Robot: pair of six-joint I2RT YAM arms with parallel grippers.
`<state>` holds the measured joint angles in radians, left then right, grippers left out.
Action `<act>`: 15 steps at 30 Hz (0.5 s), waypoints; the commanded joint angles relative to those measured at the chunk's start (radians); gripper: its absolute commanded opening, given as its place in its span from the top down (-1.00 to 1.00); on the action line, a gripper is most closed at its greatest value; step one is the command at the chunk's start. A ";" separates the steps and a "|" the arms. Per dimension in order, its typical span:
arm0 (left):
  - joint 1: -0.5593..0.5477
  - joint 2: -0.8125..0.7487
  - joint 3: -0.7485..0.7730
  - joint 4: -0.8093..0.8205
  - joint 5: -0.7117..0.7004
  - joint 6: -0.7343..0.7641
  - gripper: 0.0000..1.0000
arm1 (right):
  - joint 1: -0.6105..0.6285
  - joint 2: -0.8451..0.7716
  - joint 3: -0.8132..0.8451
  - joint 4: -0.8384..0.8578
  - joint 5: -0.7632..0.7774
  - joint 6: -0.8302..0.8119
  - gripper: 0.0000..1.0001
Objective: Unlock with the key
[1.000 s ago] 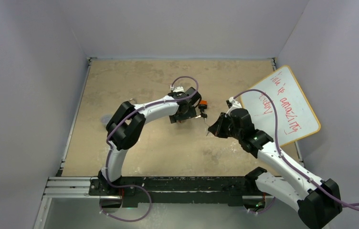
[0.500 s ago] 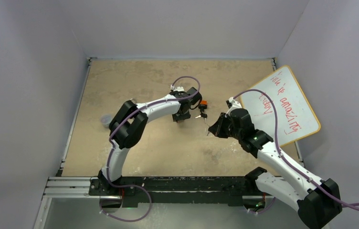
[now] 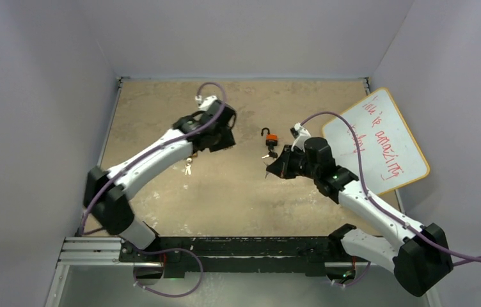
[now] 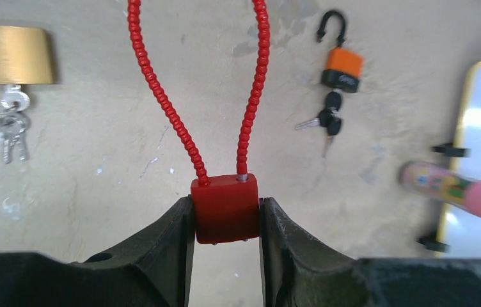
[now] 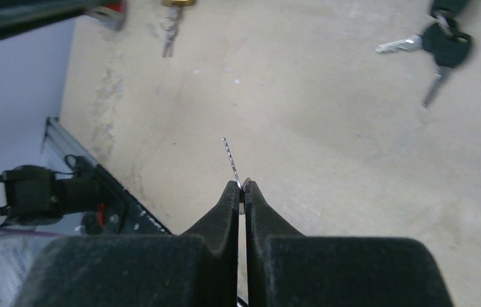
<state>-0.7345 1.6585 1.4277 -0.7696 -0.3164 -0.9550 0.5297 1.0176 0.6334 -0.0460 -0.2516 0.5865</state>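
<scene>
Left fingers clamped the red cable lock, right fingers pinched the key; I reckon it needed lining up square.

White-shelled left arm and right arm, black joints, purple cables, matte black pincer fingers.

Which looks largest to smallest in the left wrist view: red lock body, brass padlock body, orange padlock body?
1-2. red lock body and brass padlock body: look alike; red is nearest the camera, brass is cut by the frame edge, so unranked.
3. orange padlock body: clearly smallest.
</scene>
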 commanded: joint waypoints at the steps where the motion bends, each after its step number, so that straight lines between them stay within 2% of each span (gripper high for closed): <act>1: 0.076 -0.252 -0.100 0.012 0.108 0.018 1.00 | 0.010 0.043 0.064 0.180 -0.162 0.028 1.00; 8: 0.196 -0.424 -0.112 -0.066 0.301 -0.023 1.00 | 0.116 0.114 0.158 0.255 -0.204 0.055 1.00; 15: 0.249 -0.413 -0.028 -0.191 0.596 -0.073 1.00 | 0.191 0.129 0.209 0.366 -0.308 0.110 1.00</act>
<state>-0.5056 1.2392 1.3342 -0.8940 0.0635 -0.9848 0.7013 1.1545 0.7959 0.1989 -0.4641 0.6548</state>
